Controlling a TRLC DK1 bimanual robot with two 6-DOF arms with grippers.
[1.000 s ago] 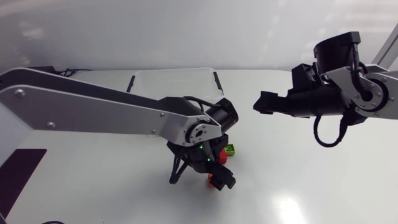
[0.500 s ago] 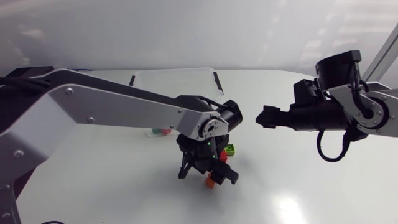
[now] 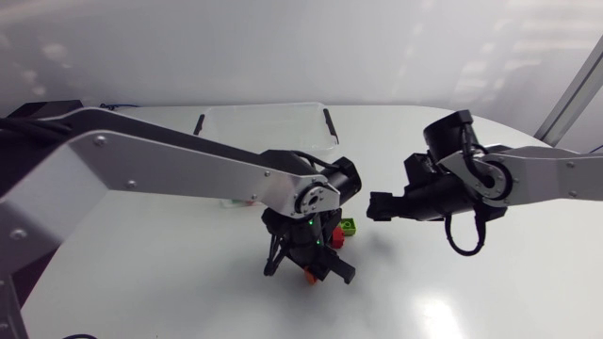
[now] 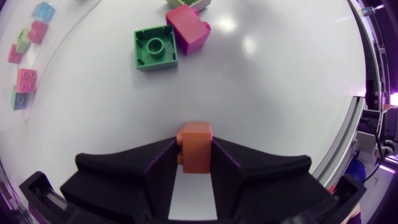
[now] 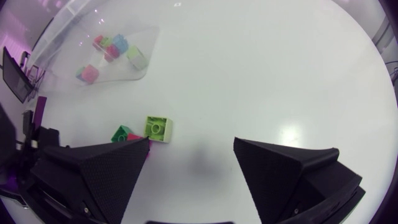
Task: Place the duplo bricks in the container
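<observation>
currently left pincer (image 4: 194,155) clamps orange brick (image 4: 196,144), right pincer (image 5: 191,163) spread wide nr lime brick (image 5: 156,128).

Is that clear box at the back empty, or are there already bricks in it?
Not empty: the right wrist view shows several small bricks lying inside the container, pink, green and blue.

Silver-grey screwed links (image 3: 141,169), black joints (image 3: 344,177), looped black cable (image 3: 461,251), green light (image 3: 303,223)

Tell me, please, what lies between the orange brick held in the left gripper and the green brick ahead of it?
Only bare white table, as the left wrist view shows, separates the orange brick from the green brick.
</observation>
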